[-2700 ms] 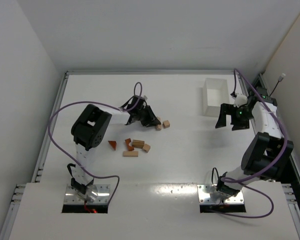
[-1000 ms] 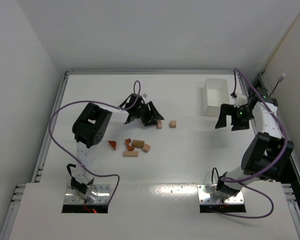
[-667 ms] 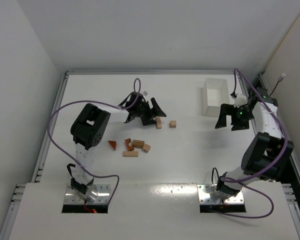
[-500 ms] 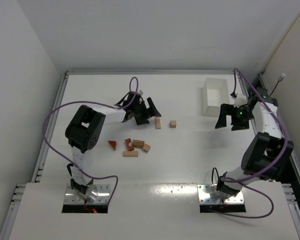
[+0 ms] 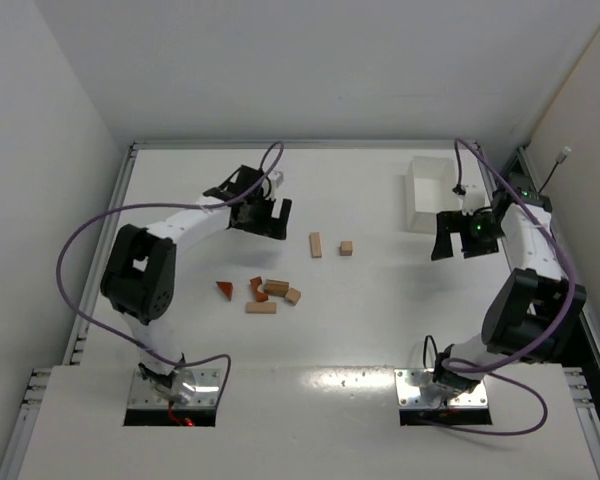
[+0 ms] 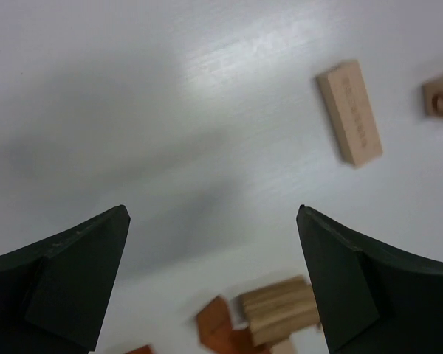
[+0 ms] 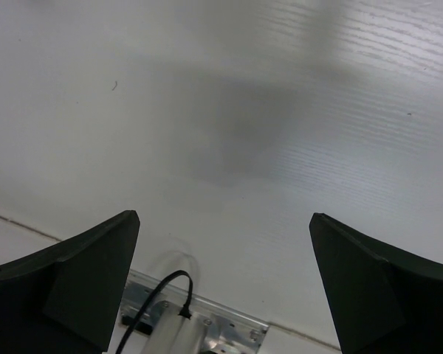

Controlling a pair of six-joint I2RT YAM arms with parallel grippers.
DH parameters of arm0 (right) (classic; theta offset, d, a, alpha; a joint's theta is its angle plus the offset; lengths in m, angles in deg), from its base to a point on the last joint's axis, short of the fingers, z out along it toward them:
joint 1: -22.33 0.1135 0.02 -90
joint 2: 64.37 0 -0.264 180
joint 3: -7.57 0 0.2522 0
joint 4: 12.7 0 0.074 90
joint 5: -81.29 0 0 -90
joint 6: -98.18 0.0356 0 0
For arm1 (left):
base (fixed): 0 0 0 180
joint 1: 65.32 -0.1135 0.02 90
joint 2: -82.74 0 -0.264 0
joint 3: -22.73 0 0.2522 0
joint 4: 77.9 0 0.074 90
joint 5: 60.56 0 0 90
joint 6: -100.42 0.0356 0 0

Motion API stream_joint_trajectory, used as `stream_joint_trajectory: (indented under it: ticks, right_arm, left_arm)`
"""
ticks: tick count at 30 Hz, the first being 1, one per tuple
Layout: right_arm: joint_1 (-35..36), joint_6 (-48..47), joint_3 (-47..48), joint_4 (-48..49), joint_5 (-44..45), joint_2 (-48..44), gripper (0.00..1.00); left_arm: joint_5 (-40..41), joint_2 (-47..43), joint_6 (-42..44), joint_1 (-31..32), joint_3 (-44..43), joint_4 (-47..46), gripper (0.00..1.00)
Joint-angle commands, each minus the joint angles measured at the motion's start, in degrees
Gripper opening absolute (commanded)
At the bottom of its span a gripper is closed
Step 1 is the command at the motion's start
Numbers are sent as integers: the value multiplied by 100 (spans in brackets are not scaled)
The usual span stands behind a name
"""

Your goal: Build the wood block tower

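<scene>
from above, left hand (image 5: 265, 225) and right hand (image 5: 453, 248) hang spread apart, empty; a bar (image 5: 315, 245), cube (image 5: 346, 247) and block pile (image 5: 265, 292) lie loose on the counter (image 5: 380, 320). only the left wrist view shows the cube's round mark, cropped at the edge like the pile.

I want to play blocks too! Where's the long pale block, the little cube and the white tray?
long pale block (image 5: 315, 245): top view, top face.
little cube (image 5: 346, 247): top view, its top.
white tray (image 5: 426, 217): top view, near wall.

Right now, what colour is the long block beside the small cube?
Pale tan; the long block shows best from the left wrist.
</scene>
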Motion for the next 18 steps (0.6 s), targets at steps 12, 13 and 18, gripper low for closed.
stream_joint_trajectory:
  ticks: [12, 13, 18]
  right_arm:
    - [315, -1026, 203, 443, 573, 31, 98]
    - [315, -1026, 204, 391, 573, 93, 98]
    - [368, -973, 204, 443, 634, 216, 98]
  left_arm:
    - [-1523, -3225, 6996, -219, 1622, 3309, 61]
    - [-1525, -3304, 7216, -219, 1770, 3453, 58]
    - [-1779, -3384, 7974, 26, 1947, 4113, 56]
